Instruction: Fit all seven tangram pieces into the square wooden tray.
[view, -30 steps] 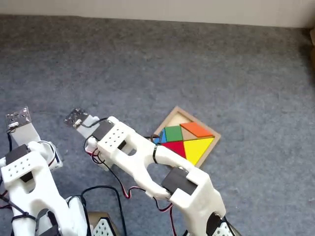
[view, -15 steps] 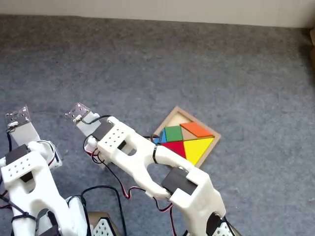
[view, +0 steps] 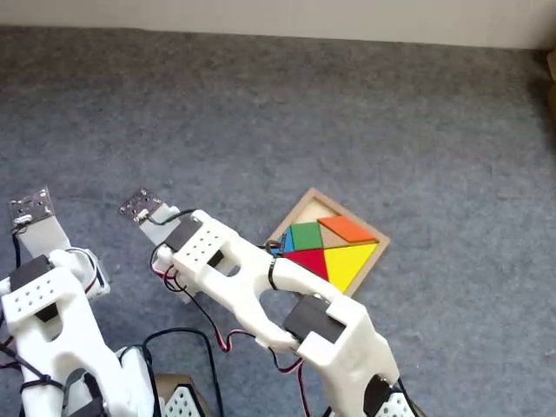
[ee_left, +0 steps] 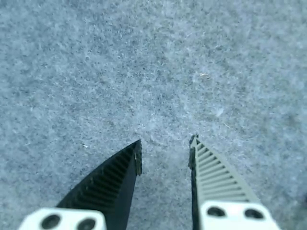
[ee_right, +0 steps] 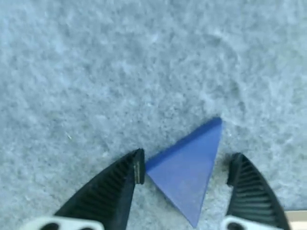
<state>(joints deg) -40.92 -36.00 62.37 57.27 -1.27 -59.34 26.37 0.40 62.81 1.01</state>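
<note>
Right gripper [ee_right: 187, 165]: its fingers [ee_right: 117, 189] are standing wide apart, one on each side of the blue triangle [ee_right: 189, 175], and are clamping nothing. It is hanging low over the carpet [ee_right: 72, 67].
Fingertips: one is sitting right at a corner of the blue triangle, though whether it is touching I cannot tell. The other is standing clear of the opposite edge.
Blue triangle: it is lying flat on the carpet, between the two fingers, with one corner pointing away from the wrist.
Left gripper [ee_left: 165, 151]: its two fingers, one black and one pale, are standing a moderate gap apart with only carpet between them.
Right arm [view: 252, 274]: in the high view it is stretching over the carpet just beside the wooden tray [view: 314, 208], and its wires [view: 200, 317] are trailing below it.
Wooden tray: it is lying corner-on to the camera, with bare wood showing in its far corner.
Pieces in the wooden tray: a green square [view: 306, 235], an orange piece [view: 347, 228], a red triangle [view: 306, 260] and a yellow triangle [view: 349, 262] are lying flat and edge to edge. A blue piece [view: 285, 242] is peeking out at the corner nearest the right arm. A tan patch is sitting between green and yellow, and I cannot tell whether it is a piece or bare wood.
Left arm [view: 43, 300]: it is standing well apart from the wooden tray, on the right arm's other side.
</note>
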